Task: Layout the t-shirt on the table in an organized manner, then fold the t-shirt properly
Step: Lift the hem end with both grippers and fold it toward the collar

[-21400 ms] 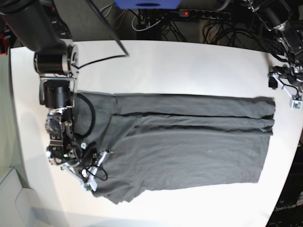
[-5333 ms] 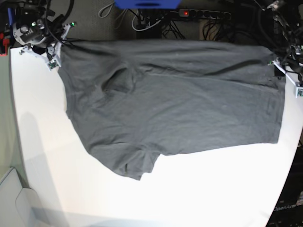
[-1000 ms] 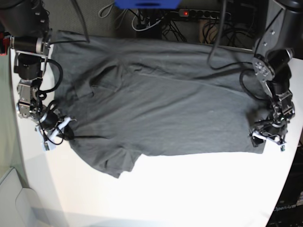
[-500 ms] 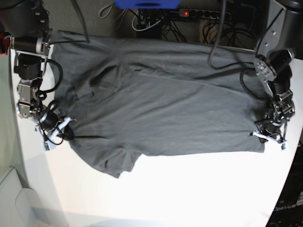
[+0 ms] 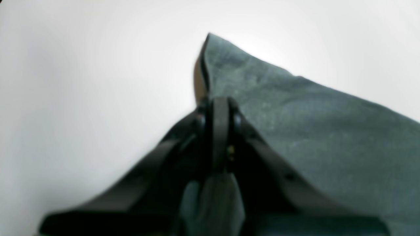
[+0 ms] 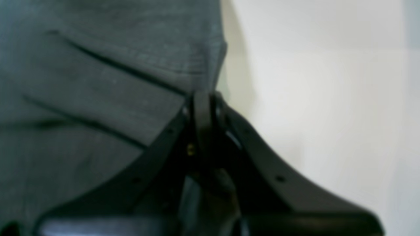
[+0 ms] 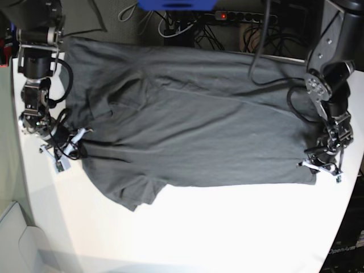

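Worktop [image 7: 227, 227] bare along my far edge; nearer me the shirt [image 7: 199, 131] lies long axis side to side, its near part draped over the near edge. My left tool [image 7: 323, 164] pinches a hem corner, my right tool [image 7: 63, 152] pinches cloth beside the sleeve.

Both arms black with silver joint housings, looped black cables; left gripper [image 7: 322, 165] and right gripper [image 7: 63, 152] white-tipped, fingers black.

A plain dark charcoal-grey t-shirt [image 7: 193, 125] without any pattern is seen on a smooth white table [image 7: 227, 233], gripped by black fingers [image 5: 220, 131].
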Controlling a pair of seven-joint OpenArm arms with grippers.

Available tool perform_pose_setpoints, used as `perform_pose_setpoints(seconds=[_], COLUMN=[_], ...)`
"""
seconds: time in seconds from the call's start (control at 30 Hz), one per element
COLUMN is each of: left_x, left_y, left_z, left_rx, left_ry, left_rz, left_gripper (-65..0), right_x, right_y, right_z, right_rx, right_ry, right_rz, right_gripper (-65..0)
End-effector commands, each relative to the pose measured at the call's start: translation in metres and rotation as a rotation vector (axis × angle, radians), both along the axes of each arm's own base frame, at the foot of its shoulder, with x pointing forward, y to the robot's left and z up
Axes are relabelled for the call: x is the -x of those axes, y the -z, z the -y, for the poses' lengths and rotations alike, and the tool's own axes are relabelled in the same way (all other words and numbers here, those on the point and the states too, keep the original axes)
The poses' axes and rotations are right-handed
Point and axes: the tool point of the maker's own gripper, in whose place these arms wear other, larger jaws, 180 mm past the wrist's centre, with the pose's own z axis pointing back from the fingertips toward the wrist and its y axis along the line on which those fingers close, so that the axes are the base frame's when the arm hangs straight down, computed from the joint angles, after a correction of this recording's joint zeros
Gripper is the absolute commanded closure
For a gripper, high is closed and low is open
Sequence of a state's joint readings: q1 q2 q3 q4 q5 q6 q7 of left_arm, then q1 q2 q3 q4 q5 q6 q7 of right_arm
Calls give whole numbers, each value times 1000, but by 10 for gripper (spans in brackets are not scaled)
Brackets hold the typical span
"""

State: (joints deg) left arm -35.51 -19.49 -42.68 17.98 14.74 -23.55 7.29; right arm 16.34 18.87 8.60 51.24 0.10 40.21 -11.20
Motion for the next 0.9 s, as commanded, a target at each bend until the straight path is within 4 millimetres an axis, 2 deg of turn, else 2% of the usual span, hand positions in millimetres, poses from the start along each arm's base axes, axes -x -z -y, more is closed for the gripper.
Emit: perform_pose_setpoints(seconds=[0.0, 0.07, 0.2, 0.27, 0.37, 0.47, 0.53, 0.6, 0.7, 0.87], left_x=[-8, -8, -5, -8, 0, -1, 6, 12, 20, 36], left_y=[-14, -14, -13, -25, -37, -49, -51, -56, -60, -66], left_z=[-9, -9, -11, -18, -30, -20, -17, -13, -13, -14], left_rx=[-15, -14, -7, 8, 8, -13, -33, -41, -29, -31], left_ry=[-10, -9, -9, -37, -67, -34, -15, -4, -5, -1], left_rz=[28, 28, 1, 21, 33, 39, 30, 38, 42, 26], left_gripper=[-5, -5, -5, -5, -5, -5, -5, -5, -5, -5], right_x=[-7, -3, 2, 0, -2, -4, -5, 2, 5, 25], right_y=[-15, -22, -37, -47, -61, -75, -80, -84, -94, -92], right_z=[3, -5, 3, 8, 10, 8, 2, 9, 1, -3], right_rx=[25, 35, 52, 61, 89, 120, 133, 151, 155, 187], right_ry=[-6, -26, 7, 29, 28, 19, 16, 42, 46, 31], right_rz=[40, 71, 106, 123, 148, 164, 161, 152, 176, 167], right_gripper=[0, 0, 0, 0, 0, 0, 0, 0, 0, 0])
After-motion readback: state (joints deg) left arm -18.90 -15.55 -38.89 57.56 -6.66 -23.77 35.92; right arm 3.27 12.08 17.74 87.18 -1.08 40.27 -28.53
